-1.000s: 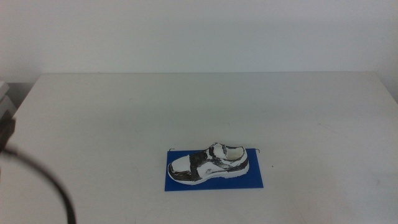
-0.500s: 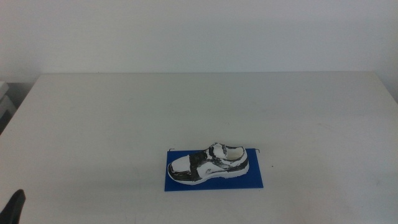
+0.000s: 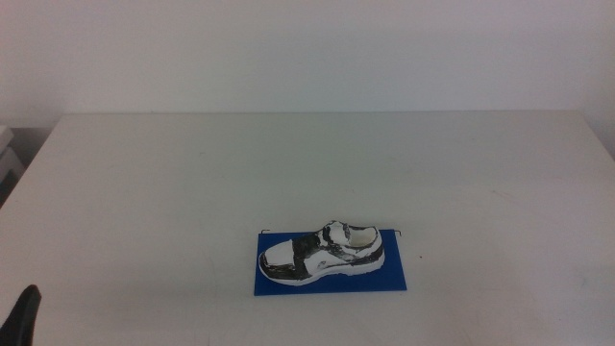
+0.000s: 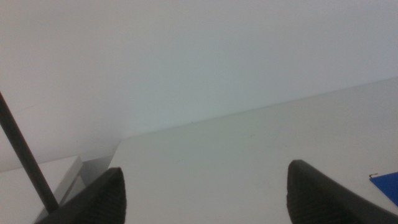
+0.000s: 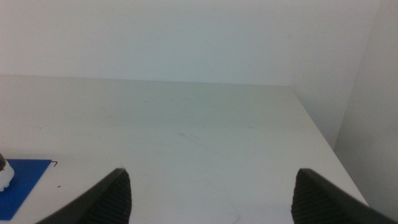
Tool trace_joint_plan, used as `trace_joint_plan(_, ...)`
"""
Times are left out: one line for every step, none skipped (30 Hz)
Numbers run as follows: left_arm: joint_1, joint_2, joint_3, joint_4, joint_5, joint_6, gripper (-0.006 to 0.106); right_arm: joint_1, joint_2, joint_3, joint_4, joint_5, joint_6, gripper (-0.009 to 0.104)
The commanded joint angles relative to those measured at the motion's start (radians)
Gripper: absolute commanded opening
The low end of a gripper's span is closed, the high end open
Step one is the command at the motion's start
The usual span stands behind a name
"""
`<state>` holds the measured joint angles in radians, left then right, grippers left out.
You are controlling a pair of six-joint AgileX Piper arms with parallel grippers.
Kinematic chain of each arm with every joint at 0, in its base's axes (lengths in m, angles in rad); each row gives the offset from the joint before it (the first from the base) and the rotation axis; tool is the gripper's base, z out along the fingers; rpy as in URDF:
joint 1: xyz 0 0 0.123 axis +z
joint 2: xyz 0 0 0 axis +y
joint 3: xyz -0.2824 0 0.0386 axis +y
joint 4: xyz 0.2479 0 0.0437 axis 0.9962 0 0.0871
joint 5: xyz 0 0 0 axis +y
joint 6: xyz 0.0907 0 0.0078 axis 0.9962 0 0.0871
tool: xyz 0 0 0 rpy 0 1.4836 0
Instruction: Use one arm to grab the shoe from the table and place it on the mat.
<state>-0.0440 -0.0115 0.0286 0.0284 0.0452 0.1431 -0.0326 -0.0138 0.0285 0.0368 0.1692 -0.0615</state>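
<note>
Where visible, left gripper (image 3: 26, 312) cropped.

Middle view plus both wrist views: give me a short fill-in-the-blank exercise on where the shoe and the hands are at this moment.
1. The shoe lies on the blue ____.
2. The shoe's white toe points to the middle view's ____ side.
3. The left hand and the right hand both have their jaws ____.
4. The mat lies flat on the white ____.

Missing words: mat; left; open; table
</note>
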Motion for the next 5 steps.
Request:
trace_joint_plan(-0.002, -0.028, 0.003, -0.004, -0.087, -0.015, 0.085, 0.003, -0.020, -0.010, -0.008, -0.079, -0.013, 0.066)
trace_joint_plan(-0.002, -0.028, 0.003, -0.004, -0.086, -0.015, 0.085, 0.003, -0.020, -0.010, -0.008, -0.079, -0.013, 0.066)
trace_joint_plan(-0.002, -0.027, 0.003, -0.009, -0.087, -0.015, 0.085, 0.003, -0.020, -0.010, -0.008, -0.079, -0.013, 0.066)
trace_joint_plan(-0.002, -0.027, 0.003, -0.009, -0.087, -0.015, 0.085, 0.003, -0.020, -0.010, -0.008, -0.079, -0.013, 0.066)
trace_joint_plan(-0.002, -0.026, 0.003, -0.009, -0.087, -0.015, 0.085, 0.003, -0.020, -0.010, -0.008, -0.079, -0.013, 0.066)
